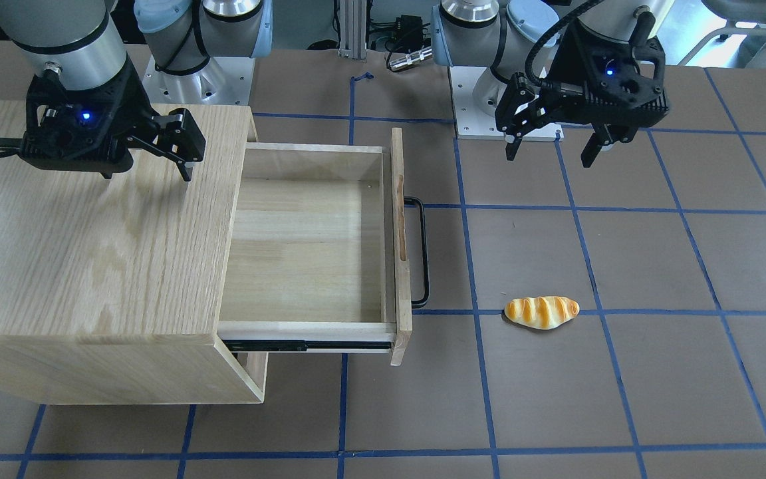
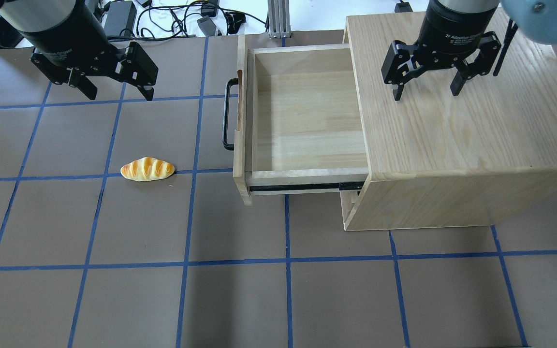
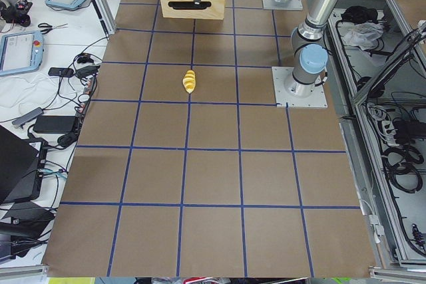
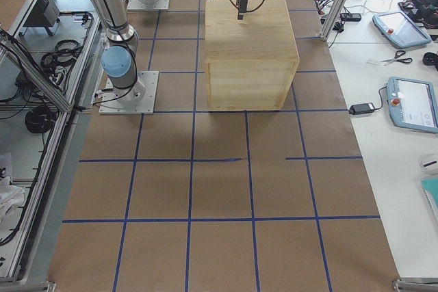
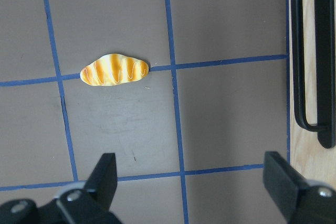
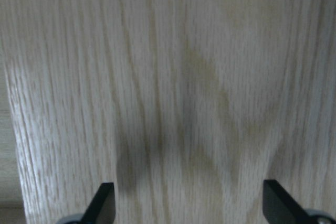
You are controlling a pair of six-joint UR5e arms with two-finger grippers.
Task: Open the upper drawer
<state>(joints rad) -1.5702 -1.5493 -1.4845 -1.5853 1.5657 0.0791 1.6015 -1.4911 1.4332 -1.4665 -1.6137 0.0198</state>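
The upper drawer (image 1: 303, 253) stands pulled far out of the oak cabinet (image 1: 90, 253) and is empty; it also shows in the overhead view (image 2: 307, 121). Its black bar handle (image 1: 424, 253) faces the table's middle and shows in the left wrist view (image 5: 310, 51). My left gripper (image 1: 549, 158) is open and empty, hovering over the table, apart from the handle (image 2: 227, 113). My right gripper (image 1: 147, 174) is open and empty, hovering above the cabinet's top (image 2: 452, 135).
A toy bread roll (image 1: 541, 311) lies on the brown, blue-taped table near the drawer front, also in the overhead view (image 2: 147, 169) and the left wrist view (image 5: 114, 70). The right wrist view shows mostly the cabinet's oak top (image 6: 184, 77).
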